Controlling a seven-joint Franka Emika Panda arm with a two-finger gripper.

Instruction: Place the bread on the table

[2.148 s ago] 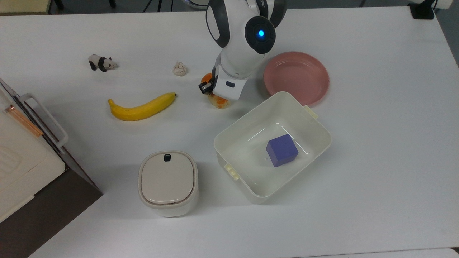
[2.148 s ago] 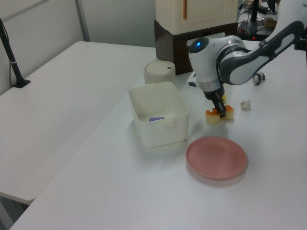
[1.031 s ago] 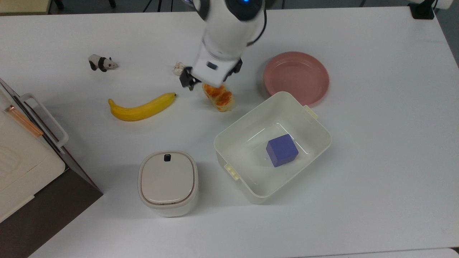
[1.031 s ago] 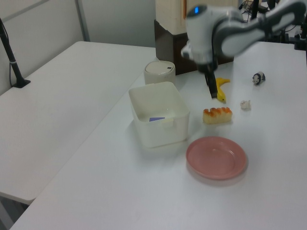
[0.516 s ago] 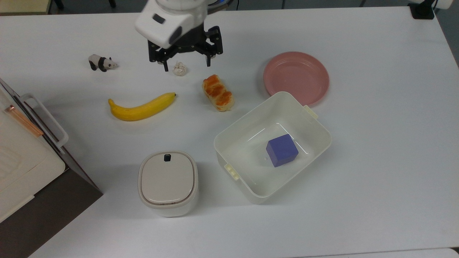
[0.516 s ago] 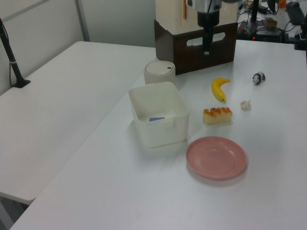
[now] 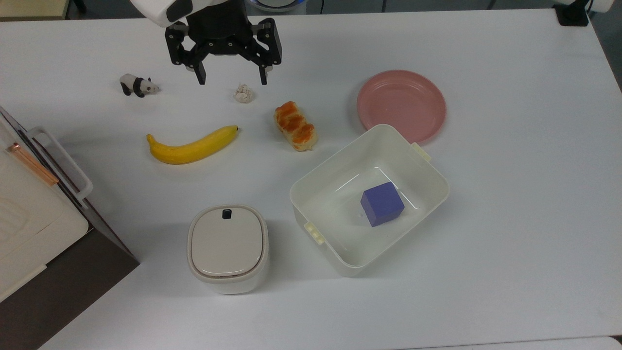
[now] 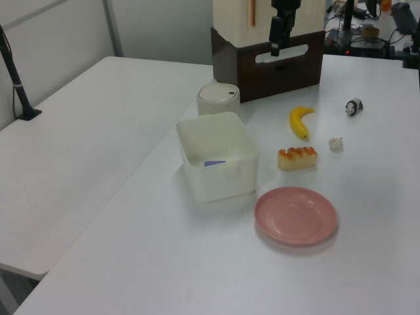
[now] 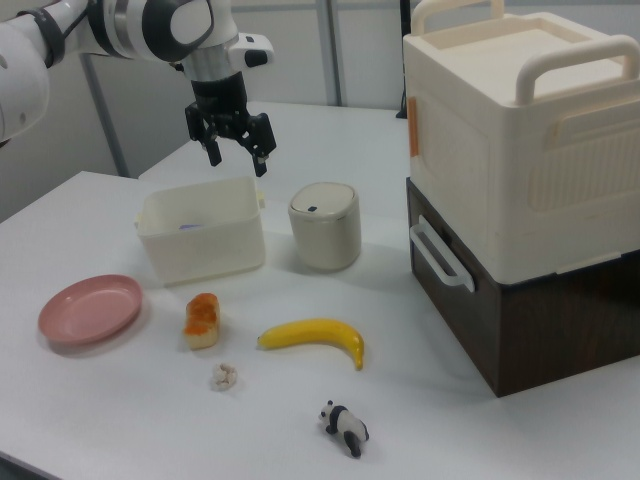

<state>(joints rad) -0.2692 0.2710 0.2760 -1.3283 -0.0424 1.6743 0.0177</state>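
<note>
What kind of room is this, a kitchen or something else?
Probably a robotics lab, not a kitchen: a robot gripper hangs open over a plain white table set with test props, such as bread, a banana and a toy panda.

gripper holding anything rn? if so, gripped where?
Nothing is held. The gripper is open and empty, raised above the table. The bread lies free on the table between the banana and the pink plate.

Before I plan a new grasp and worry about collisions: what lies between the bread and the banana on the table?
Nothing. In the top view the table is bare between the bread and the banana; the right view shows the same gap.
</note>
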